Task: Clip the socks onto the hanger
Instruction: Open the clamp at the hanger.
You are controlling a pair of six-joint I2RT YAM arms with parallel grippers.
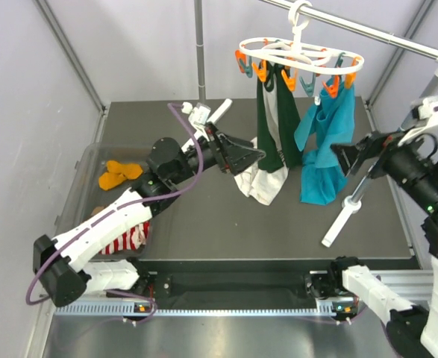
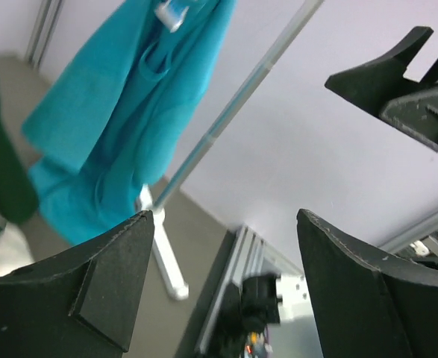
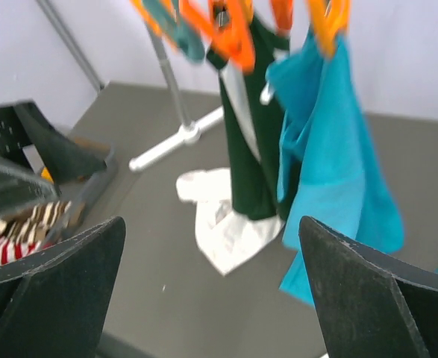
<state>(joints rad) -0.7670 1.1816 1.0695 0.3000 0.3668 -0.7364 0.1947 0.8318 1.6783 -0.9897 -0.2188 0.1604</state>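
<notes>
— Left end effector (image 1: 254,155): what state do we record?

— We record it spread wide and carrying nothing; the left wrist view shows only air between its fingers (image 2: 92,291). The right end effector (image 1: 338,156) stands equally wide and unloaded, pointing toward the left one.

— Where do we locate the hanger (image 1: 299,52)?

— Above both end effectors and between them, hooked on the grey rail (image 1: 368,30). Two socks hang from its orange clips (image 1: 260,71): a green-and-white sock (image 1: 272,142) right at the tips of the left end effector, contact not determinable, and a teal sock (image 1: 324,153) just ahead of the right end effector.

— And the other socks?

— Behind the left end effector, beside its arm, in the clear bin (image 1: 80,168) at the edge of the surface (image 1: 226,224): a mustard-orange sock (image 1: 118,174) and a red-and-white striped sock (image 1: 121,242). The right wrist view adds a brown-and-cream striped sock (image 3: 39,216) lying against the red-and-white one.
</notes>
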